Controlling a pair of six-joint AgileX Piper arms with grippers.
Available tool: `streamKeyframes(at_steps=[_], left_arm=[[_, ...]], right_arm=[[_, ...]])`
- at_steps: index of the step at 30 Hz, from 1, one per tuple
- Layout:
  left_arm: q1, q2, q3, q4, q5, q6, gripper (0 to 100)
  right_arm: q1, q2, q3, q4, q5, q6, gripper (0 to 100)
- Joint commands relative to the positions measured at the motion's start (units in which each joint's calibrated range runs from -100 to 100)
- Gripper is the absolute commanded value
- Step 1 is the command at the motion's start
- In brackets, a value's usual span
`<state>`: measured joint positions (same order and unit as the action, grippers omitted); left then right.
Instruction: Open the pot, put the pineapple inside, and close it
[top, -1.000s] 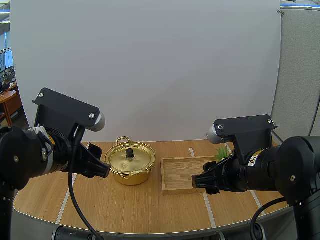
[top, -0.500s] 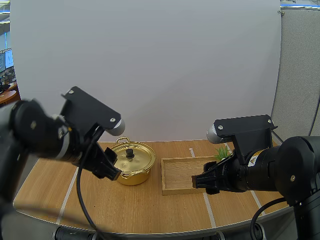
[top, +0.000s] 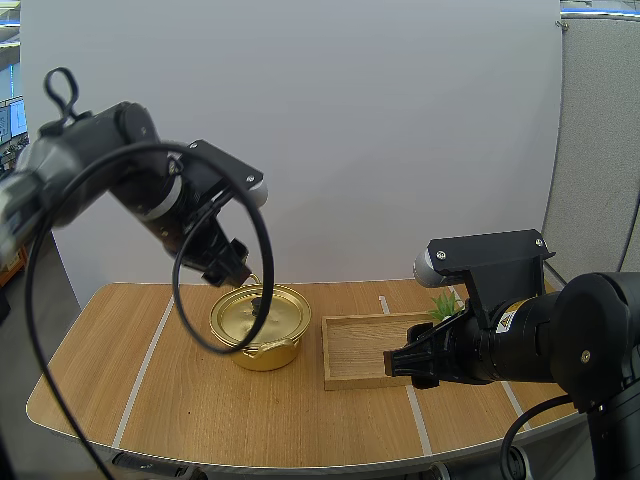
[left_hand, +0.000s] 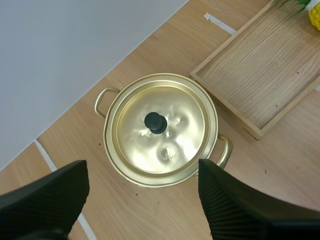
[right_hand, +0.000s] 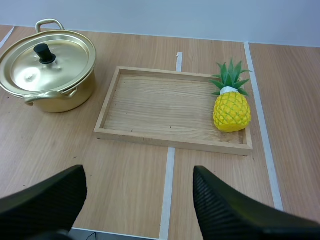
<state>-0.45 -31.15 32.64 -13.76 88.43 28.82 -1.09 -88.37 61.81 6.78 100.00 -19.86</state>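
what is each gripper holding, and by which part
Nothing. The left gripper is open above the lid; the right gripper is open near the tray.

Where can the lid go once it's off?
Most of the tray is bare, from the wall beside the pot to the pineapple at the other end. So is the table before the pot. Crowded only by the pineapple.

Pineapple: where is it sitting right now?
In the right wrist view the pineapple sits inside the wooden tray, at its right end, the end farthest from the pot on the left.
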Motion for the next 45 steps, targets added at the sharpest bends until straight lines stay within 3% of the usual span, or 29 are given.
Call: streamKeyframes(at_steps=[1, 11, 19, 27, 45], left_arm=[[-0.05, 4.34, -2.87, -1.66, -0.45, 1.11, 100], [-0.05, 17.51, -7.58, -3.73, 1.05, 2.09, 100], [-3.46, 22.35, -7.74, -3.47, -2.81, 1.84, 100], [-3.46, 27.19, -8.33, -0.44, -6.16, 1.84, 100], [-3.46, 35.50, -8.33, -0.55, -11.96, 1.84, 100]], right_arm=[[-0.20, 0.02, -0.58, -0.30, 0.00, 0.14, 100], [-0.20, 0.02, -0.58, -0.45, 0.00, 0.14, 100], [-0.20, 0.02, -0.58, -0.69, 0.00, 0.14, 100], [-0.20, 0.02, -0.58, -1.98, 0.00, 0.14, 100], [-0.20, 0.02, -0.58, -1.98, 0.00, 0.14, 100]])
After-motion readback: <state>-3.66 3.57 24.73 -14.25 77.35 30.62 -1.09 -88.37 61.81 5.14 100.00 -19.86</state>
